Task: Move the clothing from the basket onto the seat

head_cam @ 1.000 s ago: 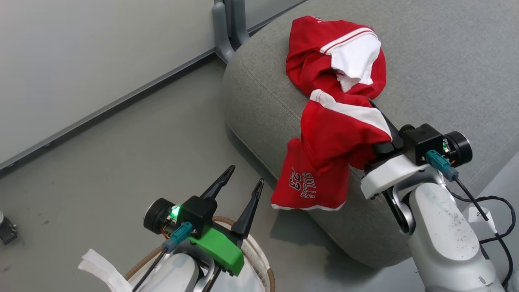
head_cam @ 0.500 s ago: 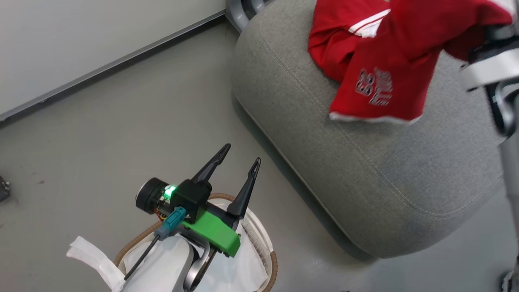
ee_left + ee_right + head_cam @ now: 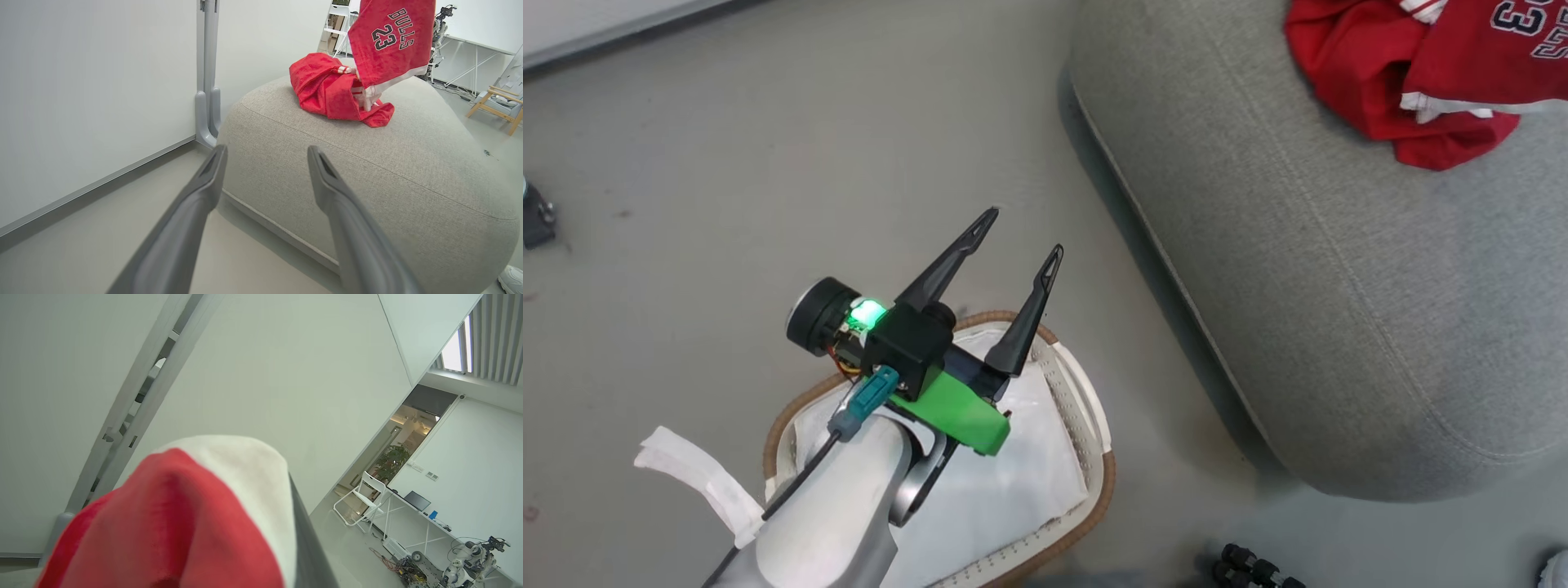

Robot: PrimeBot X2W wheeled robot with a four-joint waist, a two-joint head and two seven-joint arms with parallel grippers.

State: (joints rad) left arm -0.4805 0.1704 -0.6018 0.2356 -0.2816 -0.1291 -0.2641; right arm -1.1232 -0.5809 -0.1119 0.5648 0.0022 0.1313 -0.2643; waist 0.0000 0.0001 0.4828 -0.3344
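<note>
The left gripper point(image 3: 1025, 231) hangs over the basket point(image 3: 1072, 400) at the near left, its jaws spread wide with nothing between them. One red garment point(image 3: 1347, 73) lies crumpled on the far right of the seat point(image 3: 1298, 286), well apart from those jaws. The numbered garment point(image 3: 388, 36) hangs lifted just above it. Red and white cloth drapes over the right gripper point(image 3: 229, 506), whose jaws are clenched shut on it.
</note>
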